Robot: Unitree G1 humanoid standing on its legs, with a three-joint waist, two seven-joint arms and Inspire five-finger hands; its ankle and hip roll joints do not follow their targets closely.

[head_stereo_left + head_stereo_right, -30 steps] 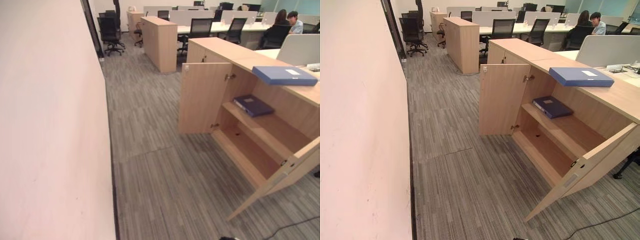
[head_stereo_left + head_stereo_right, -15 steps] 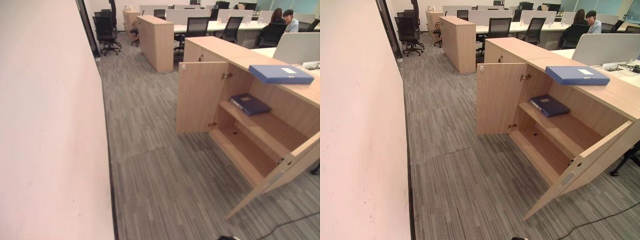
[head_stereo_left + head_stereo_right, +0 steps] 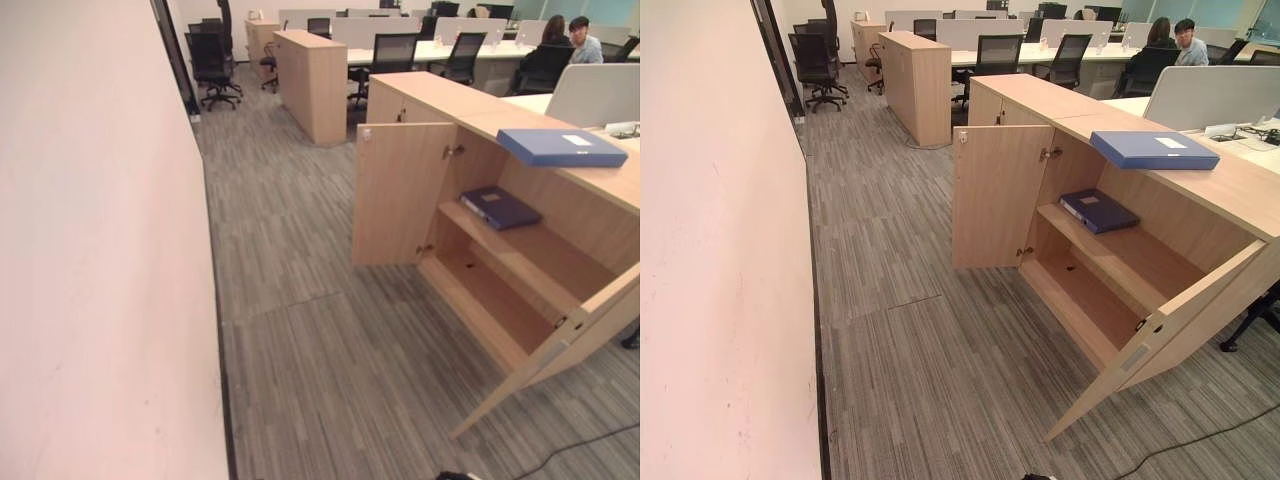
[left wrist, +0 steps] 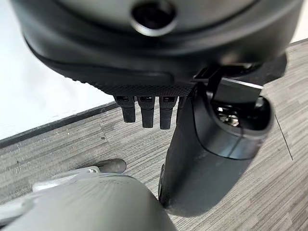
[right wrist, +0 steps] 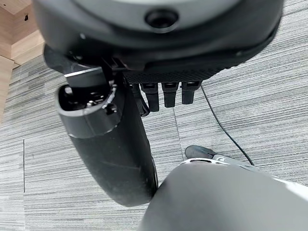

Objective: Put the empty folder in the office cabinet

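Observation:
A light blue folder (image 3: 560, 147) lies flat on top of the wooden office cabinet (image 3: 440, 100). The cabinet's two doors stand open. Inside it, a darker blue folder (image 3: 1098, 211) lies on the middle shelf (image 3: 1140, 262), and the bottom shelf below is bare. My left hand (image 4: 147, 113) hangs over the carpet with straight fingers and holds nothing. My right hand (image 5: 163, 94) hangs the same way, open and holding nothing. My right hand is close to the cabinet's near door.
A pale wall (image 3: 90, 250) runs along the left. The cabinet's near door (image 3: 560, 340) juts out over the carpet and its far door (image 3: 400, 195) stands open too. Another wooden cabinet (image 3: 318, 80), office chairs (image 3: 215, 65) and desks with seated people (image 3: 575, 40) are at the back.
The camera moved a little early on, shifting the whole picture. The folders, cabinet and doors have stayed where they were.

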